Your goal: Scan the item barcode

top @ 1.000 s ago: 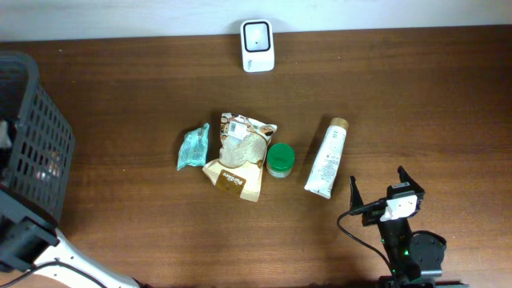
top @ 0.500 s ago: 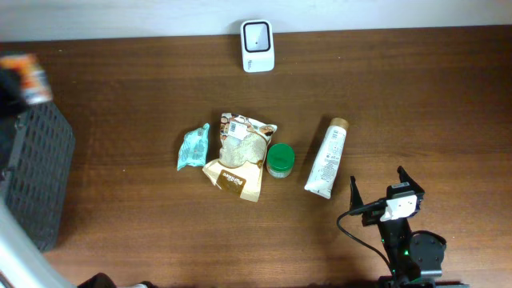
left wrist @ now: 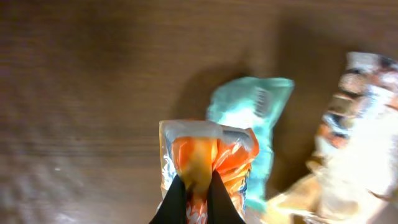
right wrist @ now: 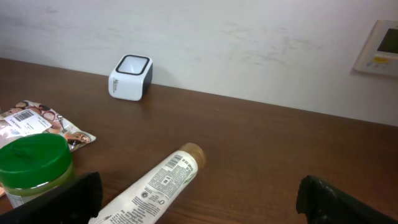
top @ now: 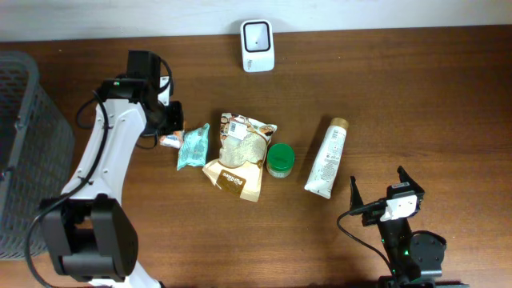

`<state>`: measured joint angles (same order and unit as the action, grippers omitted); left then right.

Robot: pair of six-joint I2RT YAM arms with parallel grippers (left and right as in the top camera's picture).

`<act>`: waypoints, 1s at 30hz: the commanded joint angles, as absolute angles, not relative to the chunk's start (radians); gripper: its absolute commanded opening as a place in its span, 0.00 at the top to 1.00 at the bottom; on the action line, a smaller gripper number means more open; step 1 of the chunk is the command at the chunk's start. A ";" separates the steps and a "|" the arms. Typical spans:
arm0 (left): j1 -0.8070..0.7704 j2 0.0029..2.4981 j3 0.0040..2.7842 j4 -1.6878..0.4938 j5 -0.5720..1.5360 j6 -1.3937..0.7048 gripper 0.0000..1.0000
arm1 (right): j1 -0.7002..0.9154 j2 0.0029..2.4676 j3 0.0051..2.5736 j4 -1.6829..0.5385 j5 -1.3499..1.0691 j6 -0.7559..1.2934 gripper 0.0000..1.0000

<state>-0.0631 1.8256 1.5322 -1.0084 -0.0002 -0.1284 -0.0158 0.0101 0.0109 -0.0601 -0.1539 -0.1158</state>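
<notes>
Though its print blurs, the snack bag (top: 238,156) shows a barcode (right wrist: 28,122).

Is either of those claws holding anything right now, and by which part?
The left gripper pinches an orange packet by its crumpled middle. The right gripper is open and holds nothing.

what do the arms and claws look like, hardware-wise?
Left arm: white links, black joints, black cable looped alongside. Left claw: slim dark fingers. Right arm: black, green light, white patch near the black right claw, black cable trailing.
</notes>
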 commanded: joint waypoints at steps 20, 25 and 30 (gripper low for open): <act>0.003 1.907 1.573 -0.960 -0.038 -0.178 0.20 | -0.007 0.004 0.006 -0.064 -0.146 -0.115 0.02; 0.003 1.810 1.709 -1.004 0.309 -0.050 0.19 | -0.007 0.003 0.006 -0.065 -0.127 -0.115 0.02; -0.055 1.789 1.709 -1.034 0.389 0.011 0.24 | -0.007 0.006 0.018 -0.031 -0.233 -0.030 0.02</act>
<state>-0.0116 1.7958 1.7000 -1.0161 0.3077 -0.0685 -0.0158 0.0101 0.0109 -0.0437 -0.1894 -0.0998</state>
